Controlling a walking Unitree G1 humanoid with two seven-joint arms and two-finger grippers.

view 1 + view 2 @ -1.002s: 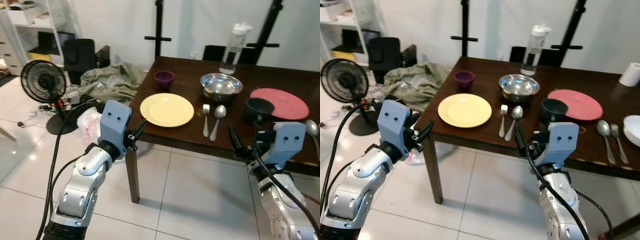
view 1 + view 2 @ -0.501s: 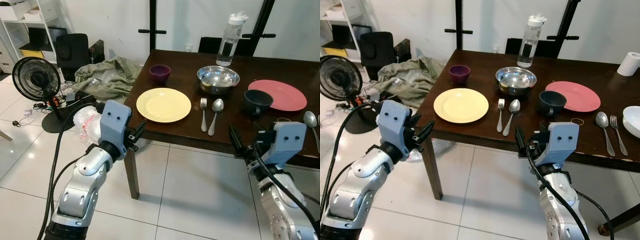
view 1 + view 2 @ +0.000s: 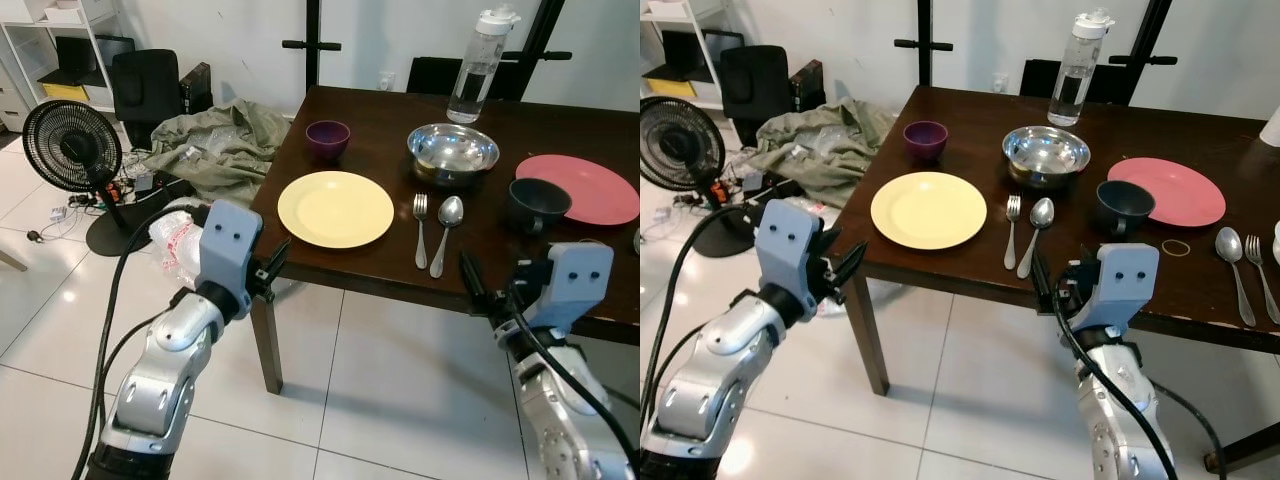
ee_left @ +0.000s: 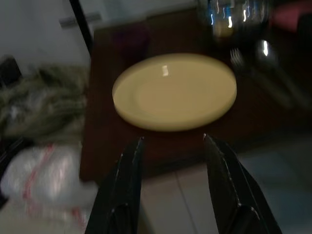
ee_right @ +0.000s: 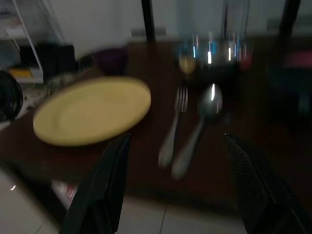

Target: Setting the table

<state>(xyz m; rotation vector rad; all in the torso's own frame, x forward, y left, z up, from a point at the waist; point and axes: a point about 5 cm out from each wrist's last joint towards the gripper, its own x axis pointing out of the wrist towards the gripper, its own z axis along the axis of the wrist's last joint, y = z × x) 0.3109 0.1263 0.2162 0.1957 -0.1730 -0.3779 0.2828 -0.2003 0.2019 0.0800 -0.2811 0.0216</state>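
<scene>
Counter (image 3: 970, 275) of dark wood stands before us, and we hold both arms up short of its near edge. Our left pincer (image 3: 277, 262) hangs off the counter's left corner, over the tiled floor (image 3: 380, 400); its fingers (image 4: 127, 185) stand apart with nothing between them, aimed toward the yellow plate (image 3: 929, 209). Our right pincer (image 3: 1038, 284) hovers just below the near edge, under the fork (image 3: 1011, 231) and spoon (image 3: 1035, 232); its fingers (image 5: 100, 190) are spread wide and hold nothing.

On the counter we see the yellow plate near the left front. The fork and spoon lie side by side just to its right, handles toward us, the fork nearer the plate. Behind the plate sits a purple bowl (image 3: 925, 139). Behind the cutlery sits a steel bowl (image 3: 1045, 153), and beyond that a clear bottle (image 3: 1079, 67) stands upright. Right of the spoon is a dark cup (image 3: 1124, 206), touching or overlapping the edge of a red plate (image 3: 1170, 190). A small ring (image 3: 1176, 247) lies in front of the red plate. Farther right lie a second spoon (image 3: 1235, 271) and second fork (image 3: 1262, 273).

Off to our left, a black fan (image 3: 68, 148) stands on the floor, with a heap of green cloth (image 3: 215, 145) beside the counter and a white bag (image 3: 172, 240) near our left arm.
</scene>
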